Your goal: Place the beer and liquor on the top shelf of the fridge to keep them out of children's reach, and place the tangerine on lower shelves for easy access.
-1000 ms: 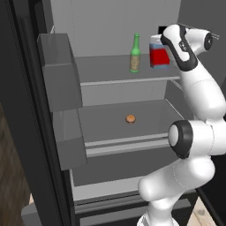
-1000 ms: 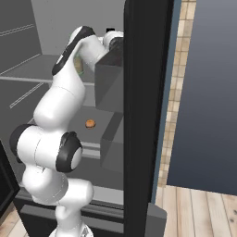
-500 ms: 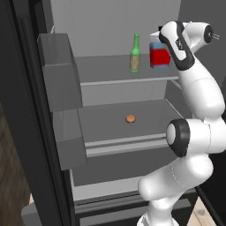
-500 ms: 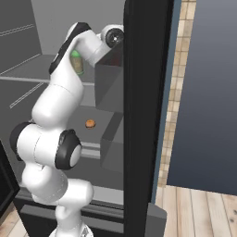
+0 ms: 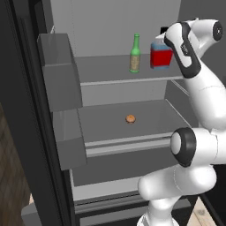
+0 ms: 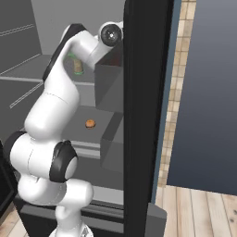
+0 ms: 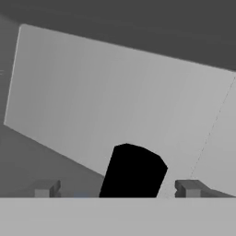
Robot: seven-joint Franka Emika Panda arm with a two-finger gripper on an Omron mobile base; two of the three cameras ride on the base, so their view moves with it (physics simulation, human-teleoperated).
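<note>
Liquor (image 5: 161,56) stands upright on the top shelf of the fridge (image 5: 110,70), just beside the beer (image 5: 135,54), which is upright on the same shelf. Tangerine (image 5: 130,118) lies alone on the lower shelf (image 5: 154,114), well apart from both bottles. Tool (image 7: 119,191) sits in front of the liquor with its fingers spread wide and nothing between them; the hand view shows the bottle's black cap (image 7: 132,170) in the gap, clear of both fingertips (image 7: 42,189). Judging by placement, all three items are where the task wants them: bottles up top, fruit below. What looks left is pulling the arm out of the fridge without clipping the liquor.
</note>
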